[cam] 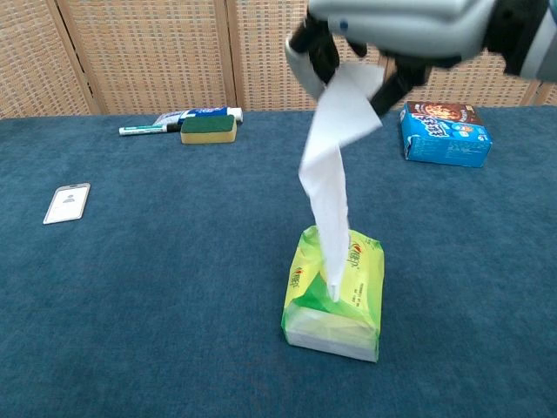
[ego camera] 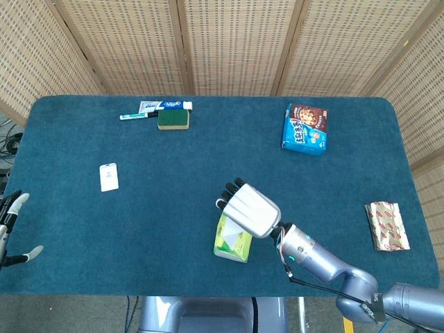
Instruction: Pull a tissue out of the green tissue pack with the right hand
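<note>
The green tissue pack lies on the blue table near its front edge, also seen in the head view. My right hand is raised high above the pack and pinches a white tissue. The tissue hangs stretched down, its lower end still in the pack's slot. In the head view the right hand covers only the pack's far edge. My left hand rests at the table's left edge with its fingers apart and nothing in it.
A blue cookie box stands at the back right. A green sponge and a toothpaste tube lie at the back left, a white card at the left. A red-patterned packet lies at the right edge.
</note>
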### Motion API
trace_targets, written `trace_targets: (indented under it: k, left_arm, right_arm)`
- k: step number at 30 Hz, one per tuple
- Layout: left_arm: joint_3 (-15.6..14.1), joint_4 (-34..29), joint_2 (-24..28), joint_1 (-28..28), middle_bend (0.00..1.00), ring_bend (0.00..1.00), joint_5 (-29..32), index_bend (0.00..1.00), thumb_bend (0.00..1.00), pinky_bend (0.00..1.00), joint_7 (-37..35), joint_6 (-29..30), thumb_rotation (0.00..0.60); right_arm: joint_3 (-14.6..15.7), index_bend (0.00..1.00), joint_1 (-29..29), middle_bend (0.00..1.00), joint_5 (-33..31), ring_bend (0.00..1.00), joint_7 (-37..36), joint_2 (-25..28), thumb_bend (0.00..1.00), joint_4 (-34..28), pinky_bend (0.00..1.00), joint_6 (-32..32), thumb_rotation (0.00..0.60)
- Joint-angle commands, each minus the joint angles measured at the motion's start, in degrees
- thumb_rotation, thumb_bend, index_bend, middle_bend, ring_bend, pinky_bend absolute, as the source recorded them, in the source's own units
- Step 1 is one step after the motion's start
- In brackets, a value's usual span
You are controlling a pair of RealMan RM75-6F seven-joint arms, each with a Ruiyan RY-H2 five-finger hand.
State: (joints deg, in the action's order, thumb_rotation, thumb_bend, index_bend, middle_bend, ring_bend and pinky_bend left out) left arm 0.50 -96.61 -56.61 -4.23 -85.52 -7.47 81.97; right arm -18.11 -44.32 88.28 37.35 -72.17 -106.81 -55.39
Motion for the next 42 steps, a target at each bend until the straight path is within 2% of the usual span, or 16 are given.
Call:
trace_targets:
  k: [1, 5, 10, 12, 17, 21, 23, 24, 25, 26, 27, 28, 29, 32, 37, 42]
  left_arm:
    - [0.04, 0.04, 0.12, 0.06, 0.0, 0.0, -0.13, 0.0, 0.04, 0.0, -0.39, 0.22, 0.6]
    - [0.03, 0.14, 0.29, -0.1, 0.0, 0.0, -0.05, 0.0, 0.04, 0.0, -0.85, -0.14, 0.6]
    - [0.07, 0.24, 0.4, -0.41, 0.0, 0.0, 0.3, 0.0, 0.04, 0.0, -1.26, -0.89, 0.6]
    - [0.19, 0.39, 0.51, -0.58, 0.0, 0.0, 0.6, 0.0, 0.04, 0.0, -1.71, -1.24, 0.6]
    - [0.52, 0.82, 0.75, -1.03, 0.0, 0.0, 1.55, 0.0, 0.04, 0.0, -2.81, -2.3, 0.6]
    - [0.59, 0.84, 0.83, -1.37, 0.0, 0.0, 1.9, 0.0, 0.04, 0.0, -2.91, -3.02, 0.6]
    - [0.56, 0.87, 0.8, -1.52, 0.0, 0.0, 2.05, 0.0, 0.04, 0.0, -2.77, -3.39, 0.6]
    - [0.54, 0.86, 0.77, -1.6, 0.0, 0.0, 2.07, 0.0, 0.04, 0.0, -2.69, -3.56, 0.6]
    - [0.5, 0.86, 0.72, -1.68, 0.0, 0.0, 2.06, 0.0, 0.04, 0.0, -2.48, -3.71, 0.6]
    - [0.49, 0.82, 0.67, -1.72, 0.0, 0.0, 2.02, 0.0, 0.04, 0.0, -2.32, -3.74, 0.6]
    - [0.46, 0.79, 0.64, -1.72, 0.0, 0.0, 2.0, 0.0, 0.04, 0.0, -2.2, -3.74, 0.6]
    - [0.39, 0.73, 0.6, -1.72, 0.0, 0.0, 1.91, 0.0, 0.04, 0.0, -1.98, -3.74, 0.6]
    - [0.34, 0.72, 0.56, -1.7, 0.0, 0.0, 1.88, 0.0, 0.04, 0.0, -1.85, -3.74, 0.6]
    - [0.23, 0.64, 0.45, -1.67, 0.0, 0.0, 1.75, 0.0, 0.04, 0.0, -1.52, -3.67, 0.6]
    - [0.01, 0.65, 0.34, -1.55, 0.0, 0.0, 1.37, 0.0, 0.04, 0.0, -1.19, -3.41, 0.6]
    - [-0.09, 0.53, 0.25, -1.24, 0.0, 0.0, 0.88, 0.0, 0.04, 0.0, -0.86, -2.56, 0.6]
  right_arm:
    - [-5.72, 0.66, -1.94, 0.59, -4.85, 0.46, -0.38, -1.34, 0.65, 2.51, 0.5, -3.55, 0.6]
    - [-9.65, 0.66, -4.59, 0.59, -10.73, 0.46, 3.13, -5.99, 0.65, 7.87, 0.5, -6.38, 0.6]
    - [-10.21, 0.66, -7.45, 0.59, -15.07, 0.46, 7.52, -13.89, 0.66, 17.6, 0.5, -9.86, 0.6]
    - [-8.21, 0.66, -8.28, 0.59, -16.11, 0.47, 8.32, -18.39, 0.65, 24.27, 0.5, -10.57, 0.6]
    - [-1.91, 0.66, -8.32, 0.59, -15.75, 0.46, 5.79, -25.68, 0.66, 37.3, 0.5, -9.05, 0.6]
    - [3.81, 0.66, -7.83, 0.59, -11.34, 0.47, 3.47, -29.5, 0.66, 45.04, 0.5, -9.33, 0.6]
    - [5.83, 0.66, -7.29, 0.58, -9.6, 0.47, 2.19, -30.74, 0.65, 46.97, 0.5, -9.94, 0.6]
    - [6.69, 0.64, -6.99, 0.55, -8.82, 0.45, 1.53, -31.17, 0.63, 47.59, 0.5, -10.28, 0.6]
    - [7.85, 0.53, -6.58, 0.44, -7.71, 0.37, 0.83, -31.6, 0.49, 48.36, 0.46, -10.79, 0.6]
    - [8.61, 0.33, -6.27, 0.27, -7.17, 0.23, 0.56, -31.72, 0.29, 48.62, 0.37, -10.86, 0.6]
    - [9.22, 0.2, -5.88, 0.16, -7.16, 0.14, 0.49, -31.67, 0.17, 48.57, 0.29, -10.48, 0.6]
    - [9.76, 0.04, -5.12, 0.04, -8.82, 0.03, 1.33, -31.12, 0.02, 47.45, 0.16, -8.28, 0.6]
    - [9.63, 0.0, -4.61, 0.0, -10.65, 0.0, 2.45, -30.49, 0.0, 45.84, 0.09, -6.66, 0.6]
    - [8.33, 0.0, -3.49, 0.0, -12.71, 0.0, 2.94, -28.1, 0.0, 39.15, 0.06, -6.96, 0.6]
    - [7.46, 0.0, -0.63, 0.0, -11.01, 0.0, 1.64, -21.64, 0.0, 28.59, 0.06, -12.37, 0.6]
    - [7.9, 0.0, 6.12, 0.0, -10.19, 0.0, -2.78, -10.48, 0.0, 15.61, 0.04, -19.44, 0.6]
